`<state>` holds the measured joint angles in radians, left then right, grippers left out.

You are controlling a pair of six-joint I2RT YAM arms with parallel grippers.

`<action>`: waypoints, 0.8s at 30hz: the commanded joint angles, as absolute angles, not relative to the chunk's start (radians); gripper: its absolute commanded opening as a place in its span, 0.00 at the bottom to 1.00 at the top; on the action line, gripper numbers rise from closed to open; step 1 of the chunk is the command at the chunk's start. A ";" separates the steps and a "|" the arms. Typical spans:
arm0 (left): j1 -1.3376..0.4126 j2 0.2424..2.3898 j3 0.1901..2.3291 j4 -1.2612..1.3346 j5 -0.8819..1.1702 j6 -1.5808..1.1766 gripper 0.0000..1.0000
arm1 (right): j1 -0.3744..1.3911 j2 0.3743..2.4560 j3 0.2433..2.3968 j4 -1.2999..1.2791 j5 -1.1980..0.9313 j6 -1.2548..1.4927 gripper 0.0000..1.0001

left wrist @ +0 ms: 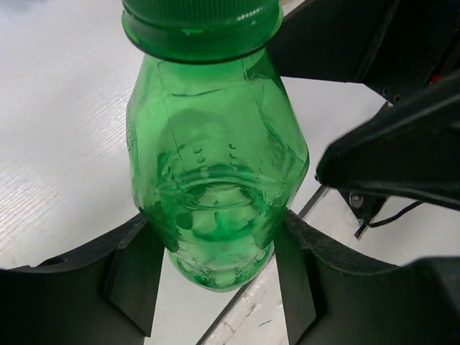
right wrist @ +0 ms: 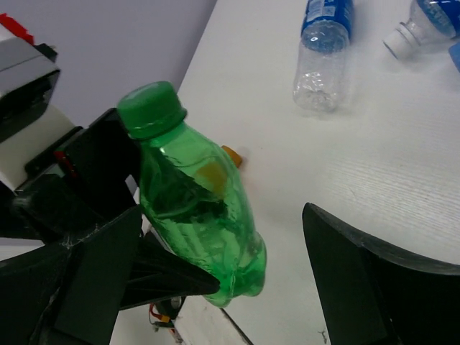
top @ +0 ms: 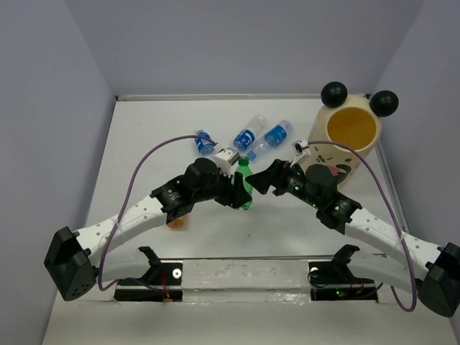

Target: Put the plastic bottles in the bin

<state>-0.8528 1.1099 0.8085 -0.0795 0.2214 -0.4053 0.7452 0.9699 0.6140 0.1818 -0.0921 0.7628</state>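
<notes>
Nearest the arm bases, an orange bottle (top: 177, 223) lies on the white table (top: 151, 126), partly tucked under the left arm; contents not discernible. Just beyond it, the left gripper (left wrist: 215, 251) is clamped on the green bottle (left wrist: 215, 144), one finger on either side of the lower body. The green cap (left wrist: 201, 21) is screwed on. The bottle is tilted with the cap toward the far side, and the wall is translucent, with the fingers showing through it. Its base is clear of the table. The right gripper (top: 264, 180) sits just beside the green bottle on its right. Its fingers are spread wide, one on each side of the bottle's base in the right wrist view, with a clear gap to the right-hand finger; it grasps nothing. Farther back, near mid-table, three clear bottles (top: 249, 134) with blue labels lie on their sides in a loose row, apart from each other; the table shows through the lower half of one. Farthest, at the right rear, the bin (top: 338, 162) stands upright, its mouth facing up. The inner wall is plain yellow, and two black ball ears (top: 333, 93) sit on the rim. All the bottles in view are outside the bin.
</notes>
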 commanded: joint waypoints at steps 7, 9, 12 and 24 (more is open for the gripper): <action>-0.888 1.097 0.796 0.002 0.267 -0.391 0.36 | 0.770 0.904 0.673 0.187 -0.121 0.693 0.99; -0.908 1.089 0.802 0.003 0.273 -0.380 0.36 | 0.770 0.929 0.689 0.161 -0.098 0.681 0.99; -0.931 1.098 0.830 0.002 0.285 -0.348 0.36 | 0.770 1.015 0.735 0.155 -0.115 0.673 0.97; -0.957 1.066 0.841 -0.029 0.184 -0.374 0.71 | 0.770 0.977 0.831 0.083 0.108 0.597 0.17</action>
<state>-0.9554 1.1278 0.8017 -0.0708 0.2558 -0.3531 0.7612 1.0592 0.7368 0.1230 -0.0742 0.6575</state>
